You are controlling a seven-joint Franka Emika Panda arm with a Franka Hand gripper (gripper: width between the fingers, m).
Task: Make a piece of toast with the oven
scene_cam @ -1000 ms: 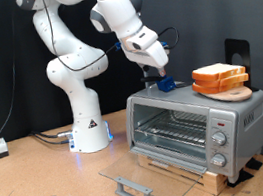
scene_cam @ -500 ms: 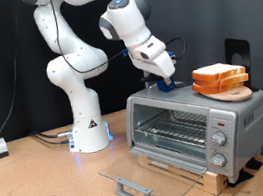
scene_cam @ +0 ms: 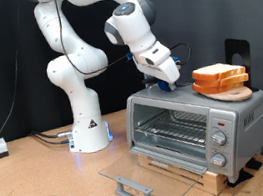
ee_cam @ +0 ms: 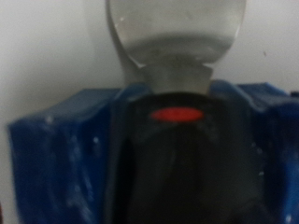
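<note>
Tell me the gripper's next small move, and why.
Probably a short shift toward the exterior view's right, to the toast. The oven door already lies open, the toast sits on top of the oven, and the gripper hangs low over the oven top just beside it.

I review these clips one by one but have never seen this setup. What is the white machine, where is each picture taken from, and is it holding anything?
The white machine is a robot arm. Its tool hangs just above the roof of the silver oven, near a small blue object. One picture comes from a camera off the arm; the blurry one comes from a camera on the hand, very close to that blue object. The slices of toast lie on a round wooden board on the oven's roof. The oven's glass door is folded down open. Nothing visibly sits between the fingers.
</note>
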